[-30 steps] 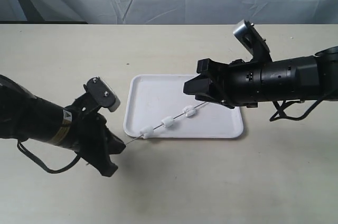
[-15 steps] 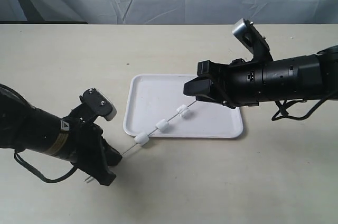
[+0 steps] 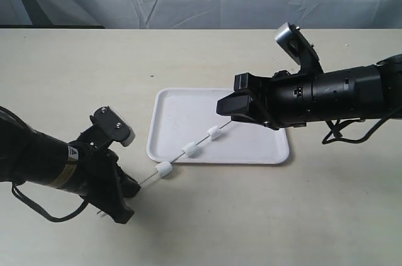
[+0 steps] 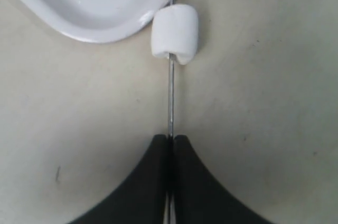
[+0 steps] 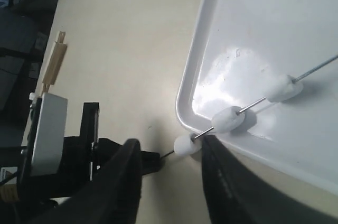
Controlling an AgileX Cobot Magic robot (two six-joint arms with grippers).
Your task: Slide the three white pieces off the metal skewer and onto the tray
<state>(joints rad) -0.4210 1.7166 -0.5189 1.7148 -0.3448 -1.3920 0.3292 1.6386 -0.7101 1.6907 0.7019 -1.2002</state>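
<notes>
Axis: skewer [image 3: 201,141] runs diagonally from left pincer [image 4: 170,140], clamped shut on its end, toward right pincer [image 3: 226,109], jaws apart, empty. Pieces [image 3: 189,150] between; the one nearest left lies past tray [image 3: 188,109] rim.

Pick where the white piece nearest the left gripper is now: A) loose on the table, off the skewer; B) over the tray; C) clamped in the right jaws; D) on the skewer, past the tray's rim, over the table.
D: the end piece is threaded on the skewer, outside the tray rim and over the table, between the tray and the left gripper with its shut jaws.
</notes>
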